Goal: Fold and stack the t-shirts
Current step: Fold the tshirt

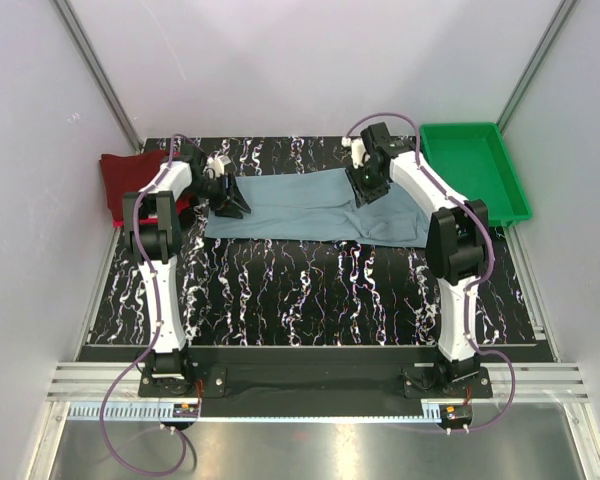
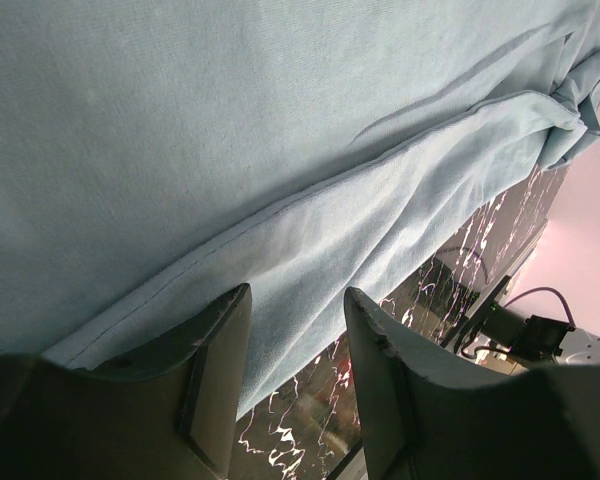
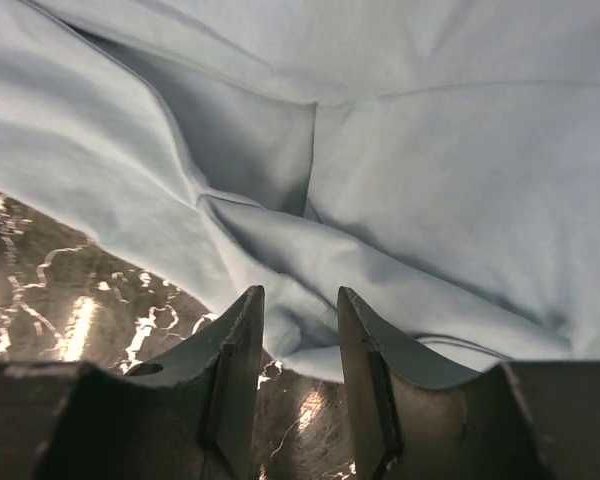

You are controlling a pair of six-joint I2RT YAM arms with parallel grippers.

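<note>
L gripper (image 2: 298, 300), R gripper (image 3: 298, 300) parted, tee (image 1: 300, 205) edge

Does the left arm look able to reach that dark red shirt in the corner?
Probably yes: the maroon shirt lies uncovered just beside the left arm, and the left hand is open.

Grey-blue t-shirt (image 1: 300, 208) laid out as long flat band across far half of black marbled table (image 1: 310, 290), running L to R. R end bunched and creased (wrist views show doubled layers, stitched hem along one edge). Maroon t-shirt (image 1: 130, 182) folded at far-L corner, near band's L end. Sliver of bright red t-shirt (image 1: 184, 208) at maroon's near-R edge, mostly hidden.
</note>
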